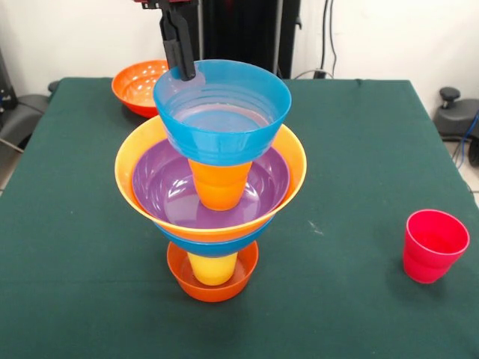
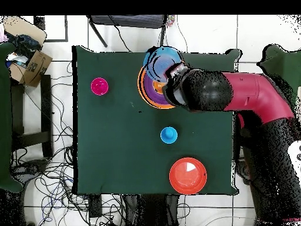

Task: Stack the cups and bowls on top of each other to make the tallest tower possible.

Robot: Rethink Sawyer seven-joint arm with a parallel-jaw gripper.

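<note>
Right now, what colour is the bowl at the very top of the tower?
Blue. The top bowl shows best in the front view, held by the gripper.

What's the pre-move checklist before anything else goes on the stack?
1. Tool at the rim of the top blue bowl: ok; open or shut: shut.
2. Blue bowl seated level on the orange cup: not ok, it looks tilted.
3. Tower base, small red-orange bowl, flat on the table: ok.
4. Pinkish red cup free, upright: ok.
5. Blue cup free on the table: ok.
6. Red-orange bowl unstacked: ok.
</note>
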